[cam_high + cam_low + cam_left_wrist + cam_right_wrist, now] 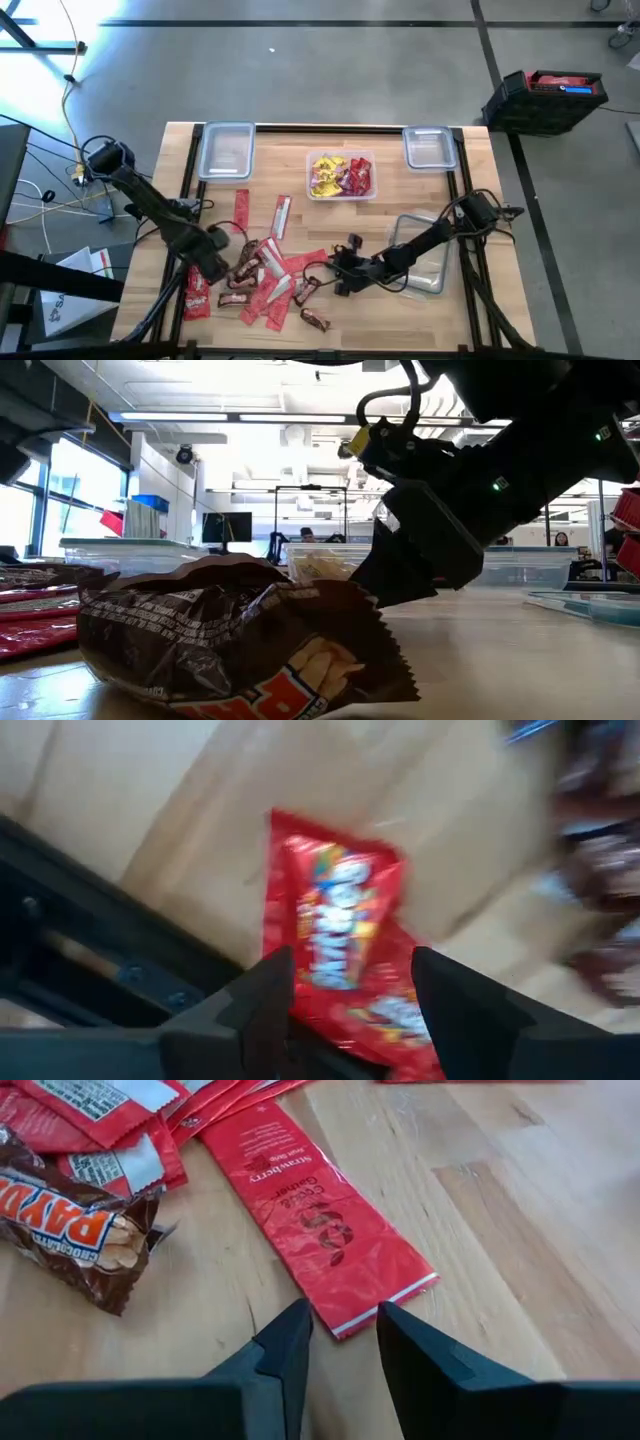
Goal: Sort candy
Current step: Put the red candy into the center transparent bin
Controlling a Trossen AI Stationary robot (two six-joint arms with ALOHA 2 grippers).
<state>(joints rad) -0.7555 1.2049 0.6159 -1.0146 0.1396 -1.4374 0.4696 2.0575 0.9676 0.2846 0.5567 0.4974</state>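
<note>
Table (470, 310) — wooden top with black rails, both arms over its near half.

Bins — four clear ones: two empty at the far corners (226, 150) (430, 146), one mid-table (341, 177) holding yellow and red sweets, one near the right arm (425, 262).

Candy pile (265, 275) — unsorted, spread across the near-centre: flat red packets, dark brown bars, a few strays nearer the front edge.

Left gripper (345, 990) — raised above the pile's left edge, fingers parted and empty, over a red Skittles-type pack (335, 920) (lettering blurred, so the brand is a guess).

Right gripper (345, 1335) — low at the pile's right side, fingers a little apart, nothing held; just ahead lies the end of a long red strip (315, 1215).

Step in hand, as judged: picking one red piece per arm. Done well, each gripper centres on a single wrapper's short edge, comes down until the tips meet the wood, and closes on that wrapper only — thin foil slips, and neighbours overlap.

Writing: "PAYDAY" on the brown bar (70, 1225); "Strawberry" on the strip.
</note>
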